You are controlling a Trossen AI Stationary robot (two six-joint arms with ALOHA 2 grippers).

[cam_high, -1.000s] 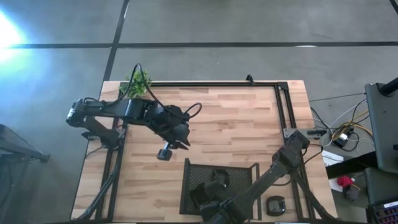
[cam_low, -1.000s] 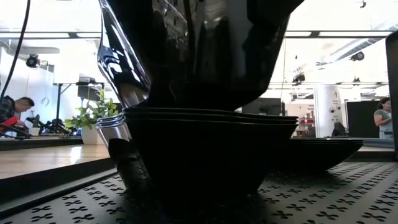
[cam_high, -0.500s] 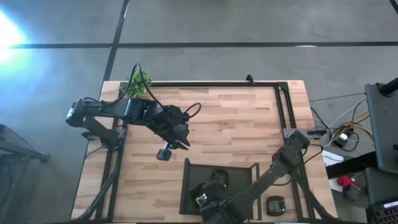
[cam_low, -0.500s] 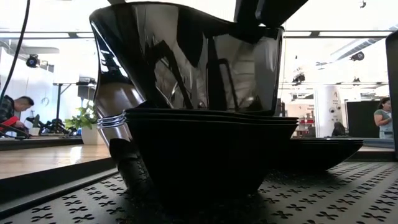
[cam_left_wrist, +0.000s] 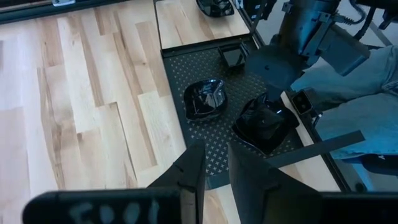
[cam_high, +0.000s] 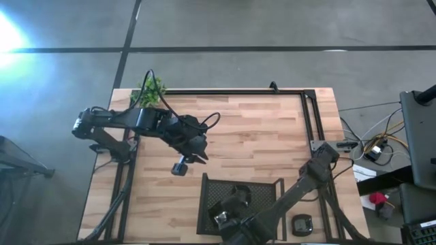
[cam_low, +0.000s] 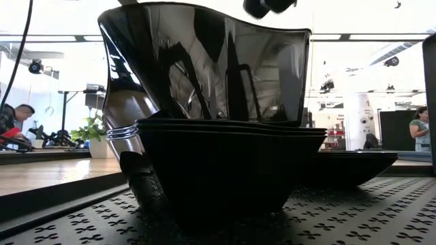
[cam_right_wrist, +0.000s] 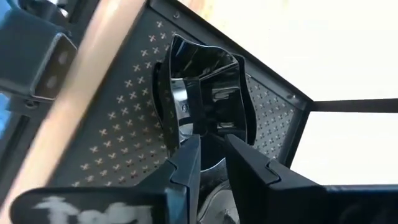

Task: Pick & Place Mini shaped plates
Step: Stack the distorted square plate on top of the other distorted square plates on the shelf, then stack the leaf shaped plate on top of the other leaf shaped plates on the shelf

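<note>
Several mini shaped plates, small glossy black dishes, lie in the black mesh tray (cam_high: 272, 187) at the table's near edge. In the low view a stack of them (cam_low: 225, 163) fills the picture, and an angular dish (cam_low: 204, 68) stands tilted on top, its lower edge in the stack. My right gripper (cam_low: 269, 5) hovers just above that dish (cam_right_wrist: 208, 87), open by a narrow gap (cam_right_wrist: 212, 165), touching nothing. My left gripper (cam_high: 180, 167) waits over the wood left of the tray, open by a narrow gap (cam_left_wrist: 216, 171). More dishes (cam_left_wrist: 205, 99) rest flat on the mesh.
A low dish (cam_low: 354, 167) sits to one side of the stack in the tray. The green plant (cam_high: 150, 88) stands at the far left corner. A black frame (cam_high: 310, 116) runs along the table's far and right edges. Bare wood (cam_high: 259, 136) spans the middle.
My right gripper has let go of the angular dish and risen straight up, away from the stack. The dish, covered by the gripper a second ago, now stands tilted on the stack and has stayed still over the last half second.
</note>
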